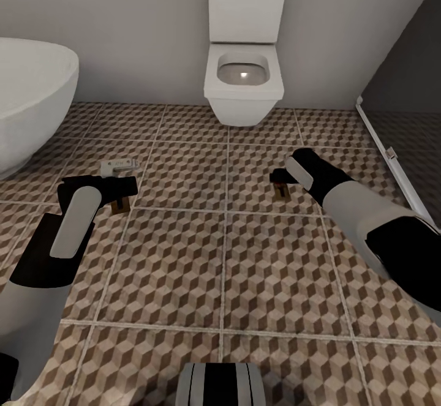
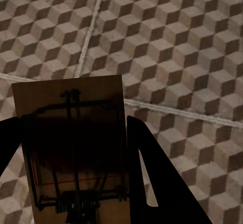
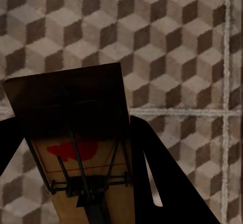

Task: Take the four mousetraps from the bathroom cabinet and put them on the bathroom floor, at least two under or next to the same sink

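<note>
A flat rectangular brown wooden mousetrap with thin wire parts (image 2: pixel 73 148) is being pinched between the black fingers of the left gripper (image 1: pixel 119 193), its tan edge showing just under the fingertips in the head view. A second wooden mousetrap, bearing a red mark (image 3: pixel 81 148), is being pinched likewise by the right gripper (image 1: pixel 278 182). Both are being held low over the bathroom floor of cube-patterned brown, beige and white tiles (image 1: pixel 220 259), the left one nearer the white rounded bathtub (image 1: pixel 30 100) at the far left, the right one nearer the white wall-hung toilet (image 1: pixel 244 84) at the far wall. A small pale L-shaped fixture (image 1: pixel 119 165), possibly a floor-standing tub faucet, is standing on the tiles just beyond the left gripper; its identity cannot be told.

The placing step is judged to be in hand. Next, each trap would need lowering flat onto the tiles and releasing, with a spot beside or beneath a sink being sought.
</note>
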Tool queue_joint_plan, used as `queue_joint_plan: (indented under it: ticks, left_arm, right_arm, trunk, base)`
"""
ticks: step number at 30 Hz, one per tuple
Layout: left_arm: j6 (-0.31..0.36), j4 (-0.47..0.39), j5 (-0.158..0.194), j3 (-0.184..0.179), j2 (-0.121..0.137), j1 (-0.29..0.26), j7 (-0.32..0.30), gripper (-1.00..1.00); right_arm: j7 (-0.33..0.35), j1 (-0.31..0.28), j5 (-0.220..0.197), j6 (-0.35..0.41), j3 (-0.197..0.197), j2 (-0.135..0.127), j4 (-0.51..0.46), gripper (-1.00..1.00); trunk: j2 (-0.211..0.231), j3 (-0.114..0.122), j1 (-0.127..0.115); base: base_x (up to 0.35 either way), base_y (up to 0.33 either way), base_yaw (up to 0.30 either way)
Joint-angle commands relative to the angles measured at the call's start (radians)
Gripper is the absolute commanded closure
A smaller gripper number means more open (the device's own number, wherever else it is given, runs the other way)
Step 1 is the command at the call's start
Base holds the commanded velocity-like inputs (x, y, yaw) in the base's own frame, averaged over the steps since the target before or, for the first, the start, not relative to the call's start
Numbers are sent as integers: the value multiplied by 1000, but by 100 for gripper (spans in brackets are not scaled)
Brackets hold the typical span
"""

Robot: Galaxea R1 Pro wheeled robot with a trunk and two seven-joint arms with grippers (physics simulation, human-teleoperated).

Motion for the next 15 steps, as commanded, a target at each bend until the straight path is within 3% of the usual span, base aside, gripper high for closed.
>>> queue_joint_plan:
  ticks: [1,5,7,11,15]
  left_arm:
    - [4,-1,6,-2,1,-1,10,100]
    - [4,0,5,-3,1,-1,10,100]
    - [4,0,5,-3,1,-1,10,100]
    - [4,0,4,-3,0,-1,10,100]
    - [4,1,4,-4,0,-1,10,100]
  right_arm:
    - [-4,0,-13,-7,17,0,-1,100]
    - [3,0,-10,-51,49,18,1,100]
    - [-4,0,-9,-104,63,49,10,100]
    - [-24,0,-4,-156,76,77,40,100]
    - [-39,-1,43,-214,103,91,60,100]
  trunk:
    - [0,-1,0]
    - [0,-1,0]
    - [0,-1,0]
    - [0,-1,0]
    - [0,-1,0]
  base:
    - [0,0,0]
    - [0,0,0]
    - [0,0,0]
    - [0,0,0]
    - [0,0,0]
